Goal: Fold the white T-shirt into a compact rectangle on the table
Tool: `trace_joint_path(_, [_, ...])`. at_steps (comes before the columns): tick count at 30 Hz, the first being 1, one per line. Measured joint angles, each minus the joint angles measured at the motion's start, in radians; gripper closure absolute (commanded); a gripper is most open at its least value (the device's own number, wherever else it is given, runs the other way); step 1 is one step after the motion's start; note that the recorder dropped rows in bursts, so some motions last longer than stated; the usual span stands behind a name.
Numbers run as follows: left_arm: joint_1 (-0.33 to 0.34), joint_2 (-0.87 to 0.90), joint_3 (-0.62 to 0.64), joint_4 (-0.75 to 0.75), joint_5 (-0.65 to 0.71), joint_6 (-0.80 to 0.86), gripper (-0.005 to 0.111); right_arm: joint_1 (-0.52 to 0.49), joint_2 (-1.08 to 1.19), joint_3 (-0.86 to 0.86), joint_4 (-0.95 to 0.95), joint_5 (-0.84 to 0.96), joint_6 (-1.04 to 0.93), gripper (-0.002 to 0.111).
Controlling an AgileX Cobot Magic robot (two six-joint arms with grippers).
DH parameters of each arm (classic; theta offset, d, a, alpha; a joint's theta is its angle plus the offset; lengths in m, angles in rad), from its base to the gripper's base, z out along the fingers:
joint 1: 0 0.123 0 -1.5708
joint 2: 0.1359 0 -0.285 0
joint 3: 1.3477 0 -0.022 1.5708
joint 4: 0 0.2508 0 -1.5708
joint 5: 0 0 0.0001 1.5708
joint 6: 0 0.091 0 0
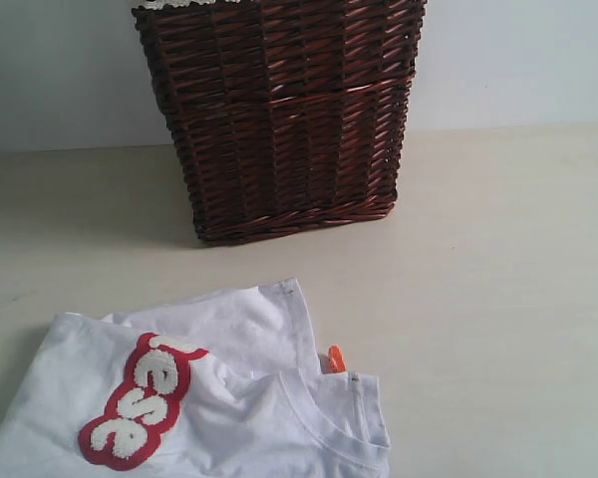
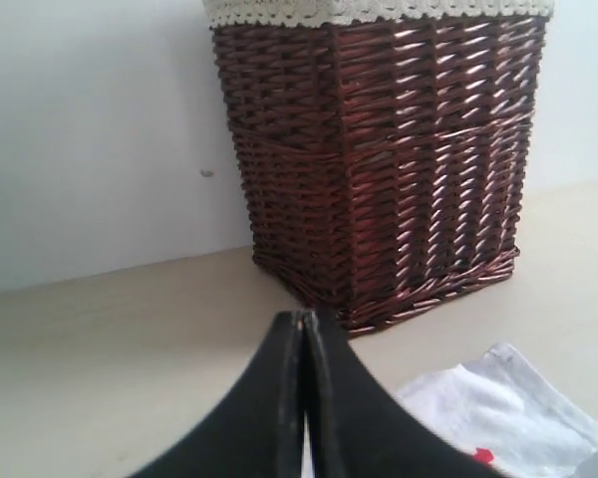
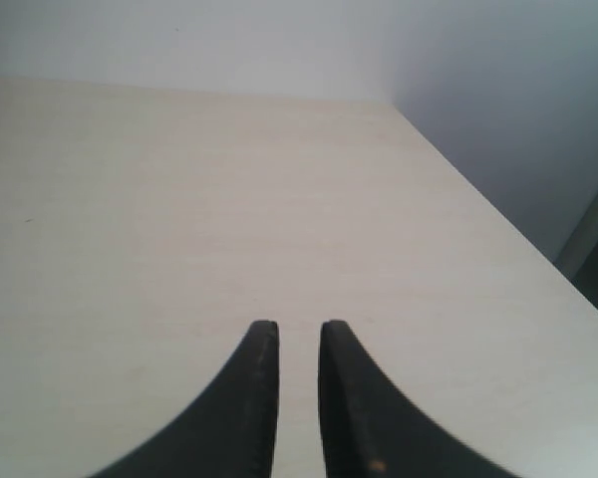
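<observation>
shirt [image 1: 234, 408] lies rumpled, red band [image 1: 140, 403] up; left jaws closed, right jaws ajar, empty

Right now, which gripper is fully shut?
The left gripper: its fingers meet with no gap, facing the wicker basket. The right gripper shows a narrow gap above the table.

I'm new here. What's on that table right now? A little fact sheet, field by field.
shirt: white, rumpled on the table, red lettered band showing, not yet a rectangle
tag: orange, by the collar
basket: dark wicker, upright behind the shirt, not touching it
left claw: shut, empty, facing the basket
right claw: slightly open, empty, over bare table
</observation>
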Motion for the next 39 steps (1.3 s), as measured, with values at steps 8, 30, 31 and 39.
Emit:
trace_joint_path(8, [0.201, -0.024, 0.038, -0.031, 0.07, -0.328, 0.107, 0.0, 0.0, 0.0, 0.0, 0.0, 0.0, 0.091])
trace_joint_path(30, [0.239, -0.024, 0.038, 0.69, 0.034, -0.841, 0.107, 0.0, 0.0, 0.0, 0.0, -0.002, 0.0, 0.091])
trace_joint_path(31, [0.242, -0.024, 0.04, 0.749, 0.057, -0.89, 0.107, 0.0, 0.0, 0.0, 0.0, -0.002, 0.0, 0.091])
trace_joint_path(39, [0.242, -0.024, 0.041, 0.92, 0.121, -0.864, 0.107, 0.0, 0.0, 0.0, 0.002, -0.002, 0.0, 0.091])
